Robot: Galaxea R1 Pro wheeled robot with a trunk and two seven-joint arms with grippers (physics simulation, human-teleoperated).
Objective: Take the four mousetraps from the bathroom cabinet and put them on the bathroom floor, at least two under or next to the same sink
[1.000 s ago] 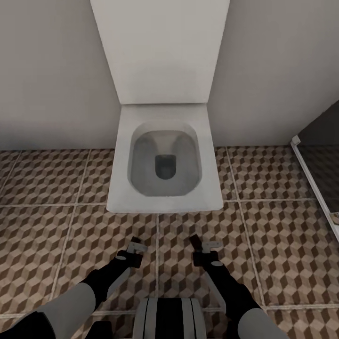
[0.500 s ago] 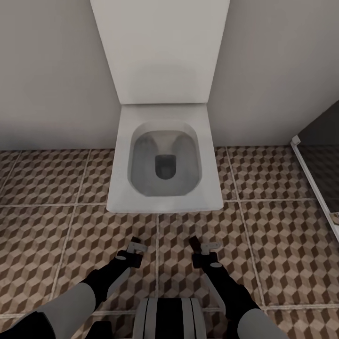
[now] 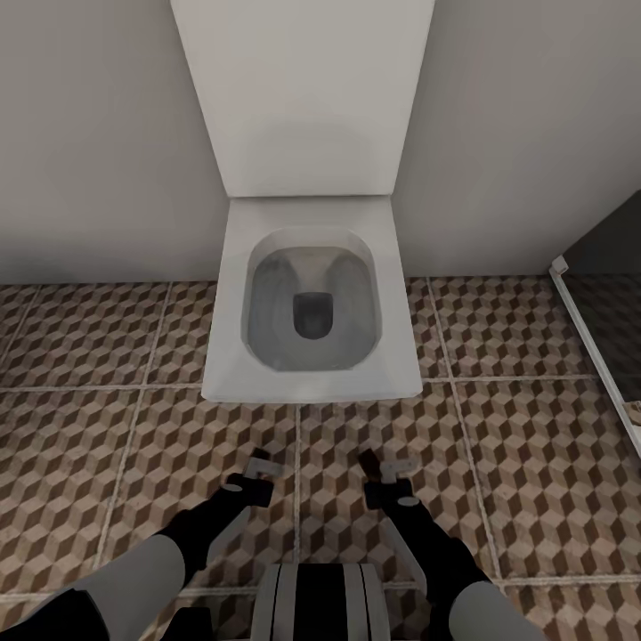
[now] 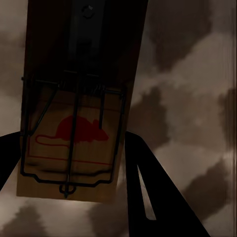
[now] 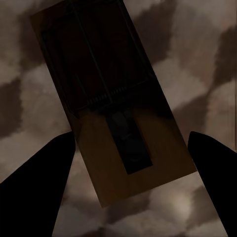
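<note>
I hold one mousetrap in each hand, low over the cube-patterned bathroom floor (image 3: 534, 463). In the left wrist view a wooden mousetrap (image 4: 74, 98) with a red mouse print and a wire bar sits between my left gripper (image 4: 69, 138) fingers, which press on its long edges. A second mousetrap (image 5: 113, 98) lies slanted between the dark fingers of the right gripper (image 5: 129, 136). From the head, the left gripper (image 3: 258, 467) and right gripper (image 3: 385, 465) hover side by side, the right one with its brown mousetrap (image 3: 367, 461). The cabinet and the sink are out of view.
A white toilet (image 3: 312, 385) with its lid raised stands against the pale wall straight ahead, its front rim just beyond my grippers. A dark glass panel with a white frame (image 3: 592, 343) runs along the right side. Tiled floor extends left and right of the toilet.
Hardly anything differs; the left arm has sunk very slightly and both grippers keep their hold.
</note>
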